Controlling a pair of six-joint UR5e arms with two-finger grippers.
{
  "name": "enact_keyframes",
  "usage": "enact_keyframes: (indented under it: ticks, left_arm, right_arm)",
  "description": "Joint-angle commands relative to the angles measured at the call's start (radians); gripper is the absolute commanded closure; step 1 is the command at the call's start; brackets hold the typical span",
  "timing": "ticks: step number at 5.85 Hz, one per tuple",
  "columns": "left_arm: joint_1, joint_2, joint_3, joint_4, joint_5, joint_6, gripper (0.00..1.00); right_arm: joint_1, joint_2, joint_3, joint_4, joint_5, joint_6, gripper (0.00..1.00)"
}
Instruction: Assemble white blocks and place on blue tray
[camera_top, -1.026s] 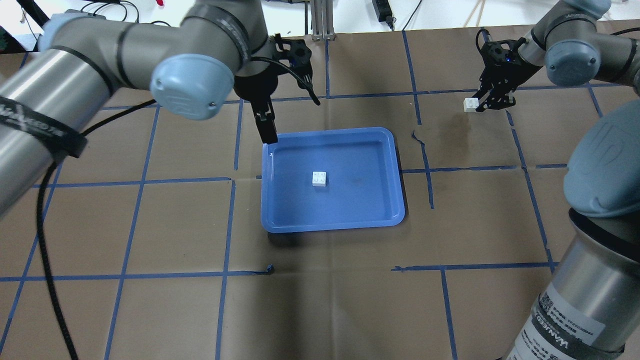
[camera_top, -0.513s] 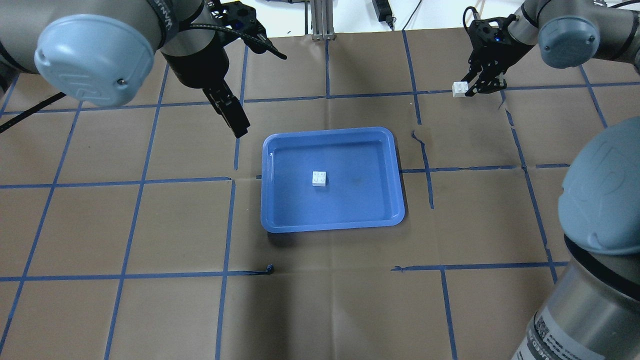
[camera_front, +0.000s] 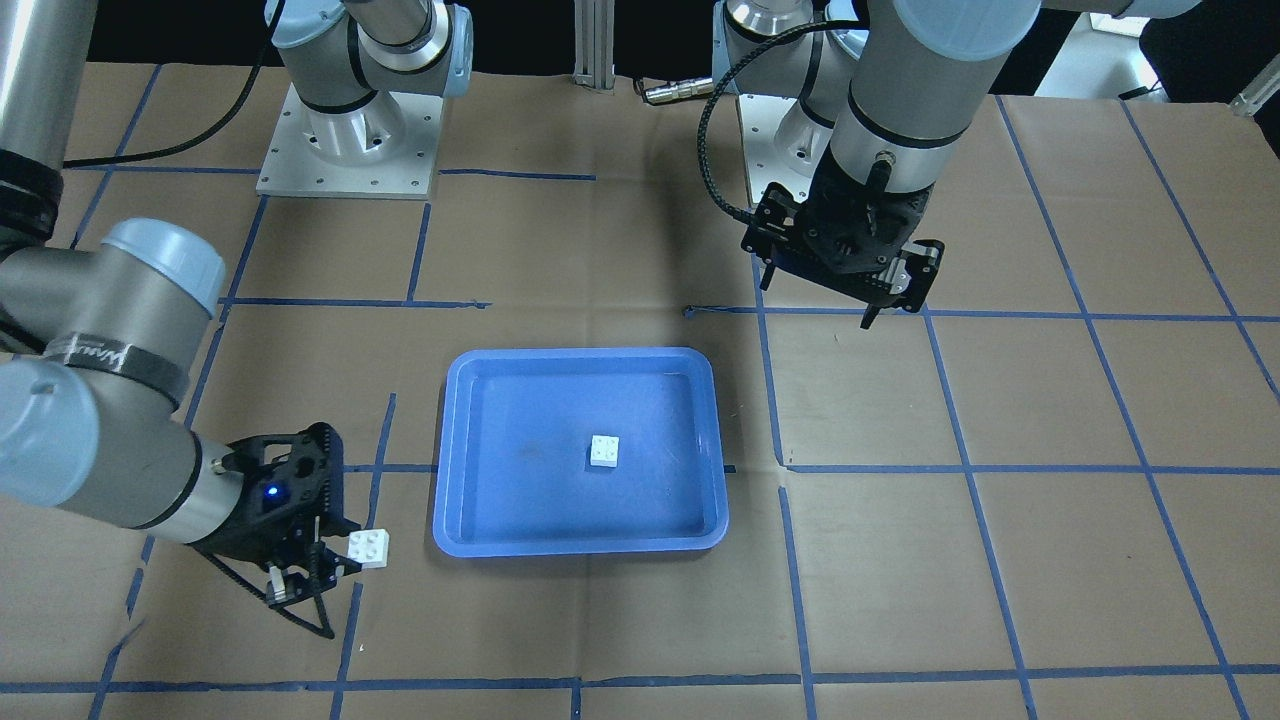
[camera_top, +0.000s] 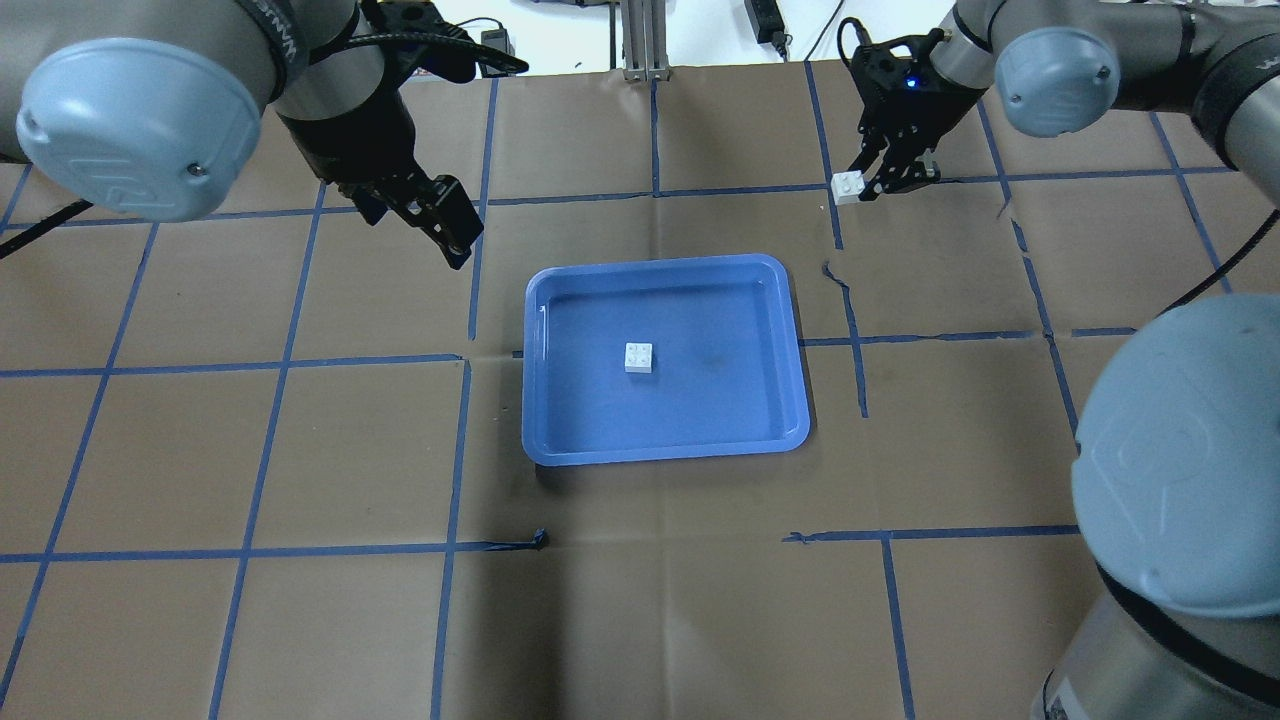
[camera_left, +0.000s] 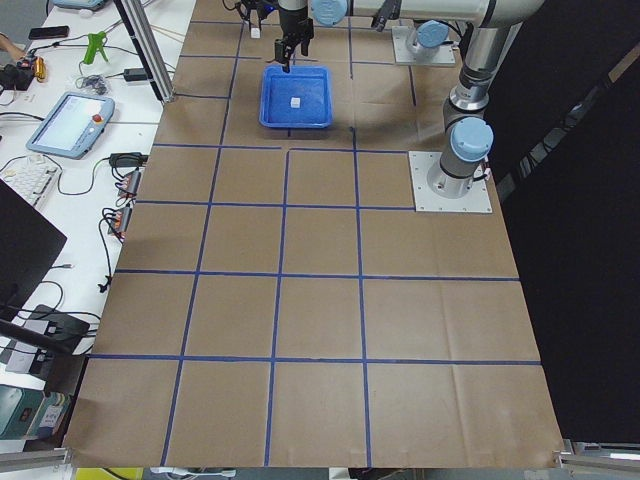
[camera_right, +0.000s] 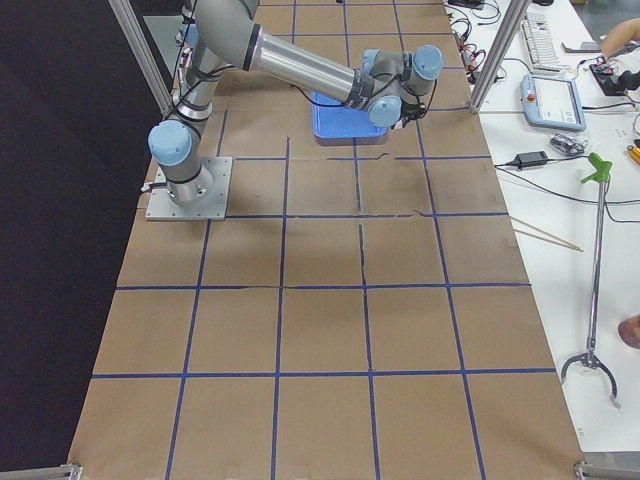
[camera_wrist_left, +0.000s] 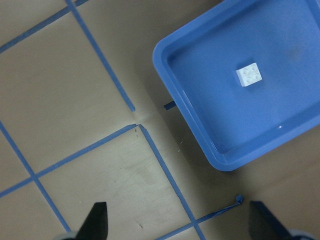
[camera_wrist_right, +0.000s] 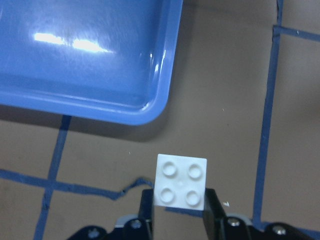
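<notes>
One white block lies studs up in the middle of the blue tray; it also shows in the front view and the left wrist view. My right gripper is shut on the other white block, held studs up above the paper past the tray's far right corner; the right wrist view shows this block between the fingers, just outside the tray's corner. My left gripper is open and empty, off the tray's far left corner.
Brown paper with blue tape lines covers the table. The arm bases stand on the robot's side. Operators' benches with tools run along the table's far edge.
My left gripper has pulled back from the tray's far left corner, to the left. My right gripper has carried its white block left, toward the tray. The block in the tray has not moved.
</notes>
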Motion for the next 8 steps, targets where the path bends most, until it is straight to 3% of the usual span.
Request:
enact_keyframes:
  ticks: [1,3,4,6,8]
  left_arm:
    - [0.074,0.084,-0.070,-0.012,0.037,-0.103,0.01]
    - [0.085,0.077,-0.069,-0.004,0.069,-0.088,0.01]
    - [0.085,0.066,-0.057,0.000,0.066,-0.088,0.01]
    - [0.088,0.066,-0.054,0.001,0.067,-0.088,0.01]
    - [0.088,0.064,-0.058,0.001,0.066,-0.089,0.01]
  right_arm:
    - [0.079,-0.080,0.159,-0.093,0.005,0.165,0.64]
    - [0.169,-0.091,0.327,-0.364,0.000,0.359,0.64]
    - [0.186,-0.086,0.366,-0.438,0.002,0.424,0.64]
    - [0.240,-0.047,0.389,-0.527,0.000,0.480,0.64]
    - [0.249,-0.037,0.391,-0.532,-0.006,0.550,0.63]
